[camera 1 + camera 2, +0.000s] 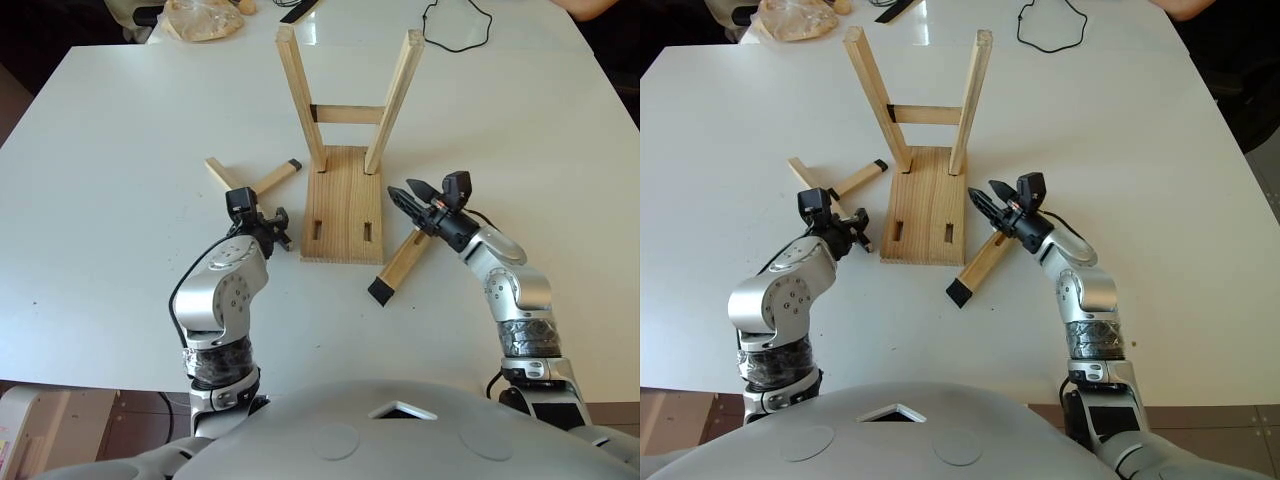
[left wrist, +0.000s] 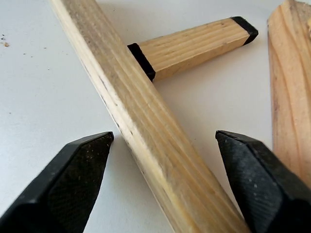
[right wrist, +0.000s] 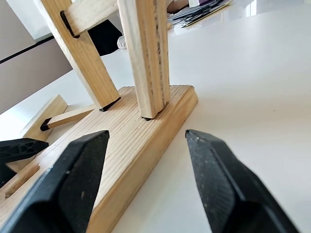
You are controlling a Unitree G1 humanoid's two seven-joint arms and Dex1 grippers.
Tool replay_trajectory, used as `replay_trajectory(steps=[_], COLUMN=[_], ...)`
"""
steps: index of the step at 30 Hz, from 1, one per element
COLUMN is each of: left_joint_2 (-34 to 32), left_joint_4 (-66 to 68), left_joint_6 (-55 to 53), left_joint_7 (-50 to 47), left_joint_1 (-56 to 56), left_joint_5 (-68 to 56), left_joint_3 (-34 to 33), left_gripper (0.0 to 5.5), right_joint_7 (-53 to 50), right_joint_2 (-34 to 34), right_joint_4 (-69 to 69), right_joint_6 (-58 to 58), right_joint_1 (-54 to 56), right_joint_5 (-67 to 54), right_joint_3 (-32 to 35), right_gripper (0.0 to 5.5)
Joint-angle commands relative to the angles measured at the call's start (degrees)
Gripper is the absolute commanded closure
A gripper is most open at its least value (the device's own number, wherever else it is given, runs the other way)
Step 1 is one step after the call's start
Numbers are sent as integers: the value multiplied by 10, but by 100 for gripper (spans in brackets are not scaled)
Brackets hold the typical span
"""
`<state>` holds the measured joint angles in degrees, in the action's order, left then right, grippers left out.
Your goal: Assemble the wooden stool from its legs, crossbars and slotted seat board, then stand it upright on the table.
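While my left gripper (image 2: 164,135) hangs low over the white table (image 1: 120,130), its two black fingers stand apart on either side of a loose pale wooden leg (image 2: 146,131) lying flat there; they are not touching it. A short wooden crossbar with black ends (image 2: 194,46) juts from that leg toward the seat, and the pair lies just to the left of the board.

The slotted rectangular wooden seat board (image 1: 340,205) lies flat near the middle of the table. Two long pale legs (image 1: 300,95) rise from its far end, leaning slightly away from each other, and a second crossbar (image 1: 348,114) joins them partway up. Two narrow slots (image 1: 316,229) at the board's near end are unfilled.

My right gripper (image 1: 401,188) sits just beside the board's right edge, fingers spread wide and holding nothing. From my right wrist, the board's edge and the base of the nearer standing leg lie ahead of the open fingers. Below that arm another loose wooden leg with a black tip (image 1: 400,265) lies slanted on the table, close against the board's near right corner.
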<state>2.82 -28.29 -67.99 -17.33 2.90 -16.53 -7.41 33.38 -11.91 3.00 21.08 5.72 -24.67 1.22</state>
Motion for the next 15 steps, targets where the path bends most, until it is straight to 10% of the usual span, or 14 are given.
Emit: replay_trajectory(steps=[1, 15], left_joint_2=[17, 260], left_joint_4=[-20, -62], left_joint_6=[-52, -88], left_joint_7=[-4, -115], left_joint_1=[-11, 89], left_joint_5=[8, -151], left_joint_3=[-41, -434], left_gripper=[177, 298], right_joint_7=[-7, -14], right_joint_2=[1, 6], right_joint_4=[-1, -21], right_joint_6=[-4, -4], right_joint_1=[1, -30], right_joint_5=[2, 5], right_joint_3=[7, 5], right_gripper=[260, 260])
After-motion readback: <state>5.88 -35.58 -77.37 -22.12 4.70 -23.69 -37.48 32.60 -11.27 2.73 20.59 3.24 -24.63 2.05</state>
